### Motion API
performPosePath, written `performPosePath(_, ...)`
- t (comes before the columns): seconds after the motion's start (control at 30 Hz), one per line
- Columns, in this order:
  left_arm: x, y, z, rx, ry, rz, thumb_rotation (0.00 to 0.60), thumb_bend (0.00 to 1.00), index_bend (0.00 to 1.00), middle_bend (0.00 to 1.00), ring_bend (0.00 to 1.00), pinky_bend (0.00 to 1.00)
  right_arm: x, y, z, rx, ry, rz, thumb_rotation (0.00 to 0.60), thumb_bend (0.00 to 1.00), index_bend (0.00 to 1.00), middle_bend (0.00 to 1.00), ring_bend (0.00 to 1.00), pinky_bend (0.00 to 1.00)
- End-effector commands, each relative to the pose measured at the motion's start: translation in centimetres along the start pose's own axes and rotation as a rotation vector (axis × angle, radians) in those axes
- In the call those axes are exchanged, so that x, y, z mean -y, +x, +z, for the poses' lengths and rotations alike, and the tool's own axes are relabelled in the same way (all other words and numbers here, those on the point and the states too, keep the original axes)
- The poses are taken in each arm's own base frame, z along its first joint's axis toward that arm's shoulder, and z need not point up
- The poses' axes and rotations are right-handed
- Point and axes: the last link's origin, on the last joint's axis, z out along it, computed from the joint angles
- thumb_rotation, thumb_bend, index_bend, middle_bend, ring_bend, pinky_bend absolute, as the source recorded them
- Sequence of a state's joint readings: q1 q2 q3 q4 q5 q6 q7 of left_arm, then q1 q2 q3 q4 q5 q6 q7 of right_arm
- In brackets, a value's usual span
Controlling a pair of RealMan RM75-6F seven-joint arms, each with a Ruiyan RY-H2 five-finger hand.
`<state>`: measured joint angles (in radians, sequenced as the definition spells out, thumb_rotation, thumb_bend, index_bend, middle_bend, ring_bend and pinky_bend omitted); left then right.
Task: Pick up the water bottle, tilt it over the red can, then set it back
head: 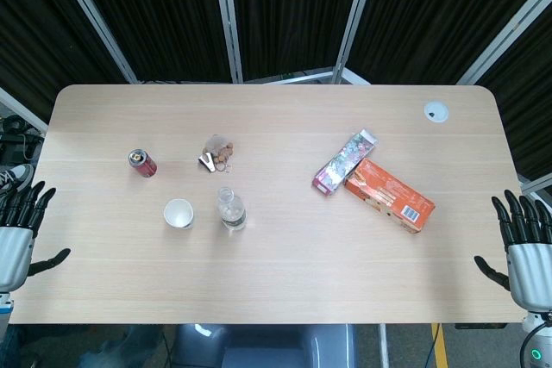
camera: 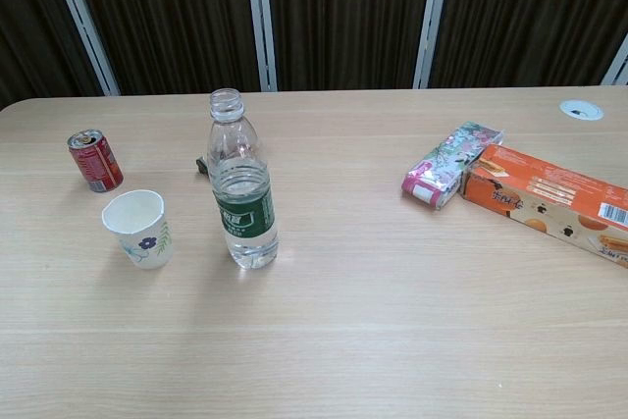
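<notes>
A clear water bottle (head: 230, 209) (camera: 240, 183) with a green label and no cap stands upright left of the table's middle. The red can (head: 142, 162) (camera: 94, 159), its top opened, stands farther left and farther back. My left hand (head: 19, 228) hovers at the table's left edge, fingers spread and empty, far from the bottle. Over at the right edge my right hand (head: 522, 243) does the same, fingers apart, holding nothing. Neither hand shows in the chest view.
A white paper cup (head: 178, 213) (camera: 138, 228) stands just left of the bottle. Small clutter (head: 217, 153) lies behind the bottle. A floral carton (head: 344, 162) (camera: 450, 164) and an orange box (head: 389, 195) (camera: 546, 199) lie to the right. A cable grommet (head: 435, 111) sits far right.
</notes>
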<state>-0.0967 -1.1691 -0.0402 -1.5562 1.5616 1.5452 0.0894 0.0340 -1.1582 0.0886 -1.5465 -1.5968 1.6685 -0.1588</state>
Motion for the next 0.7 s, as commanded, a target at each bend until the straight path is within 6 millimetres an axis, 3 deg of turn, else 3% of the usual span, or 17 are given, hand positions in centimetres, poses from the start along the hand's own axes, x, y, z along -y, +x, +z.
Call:
performPosePath(0.03, -0.1, 0.0, -0.1, -0.007, 0.003, 0.005, 0.6, 0.0, 0.0, 0.0, 0.0, 0.0, -0.1, 0.0, -0.1, 0.012, 0.004, 0.005, 0.6, 0.0, 0.0, 0.0, 0.0, 0.0)
performPosePath(0.2, -0.3, -0.3, 0.2, 0.004, -0.001, -0.025, 0.6, 0.0, 0.0, 0.0, 0.0, 0.0, -0.1, 0.0, 0.0, 0.017, 0.0, 0.022, 0.6, 0.0, 0.0, 0.0, 0.0, 0.0)
performPosePath(0.3, -1.5, -0.5, 1.5, 0.006, -0.018, -0.091, 0.6, 0.0, 0.0, 0.0, 0.0, 0.0, -0.2, 0.2, 0.2, 0.014, -0.018, 0.039, 0.6, 0.0, 0.0, 0.0, 0.0, 0.0)
performPosePath(0.43, -5.2, -1.9, 4.3, 0.071, -0.084, -0.321, 0.6, 0.0, 0.0, 0.0, 0.0, 0.0, -0.5, 0.1, 0.6, 0.027, -0.038, 0.054, 0.6, 0.0, 0.0, 0.0, 0.0, 0.0)
performPosePath(0.57, -9.5, -4.4, 7.7, 0.151, -0.182, -0.587, 0.6, 0.0, 0.0, 0.0, 0.0, 0.0, -0.5, -0.2, 1.3, 0.048, -0.047, 0.082, 0.6, 0.0, 0.0, 0.0, 0.0, 0.0)
performPosePath(0.7, -12.6, -6.9, 9.8, 0.274, -0.216, -0.773, 0.6, 0.0, 0.0, 0.0, 0.0, 0.0, -1.0, -0.4, 1.6, 0.057, -0.069, 0.086, 0.6, 0.0, 0.0, 0.0, 0.0, 0.0)
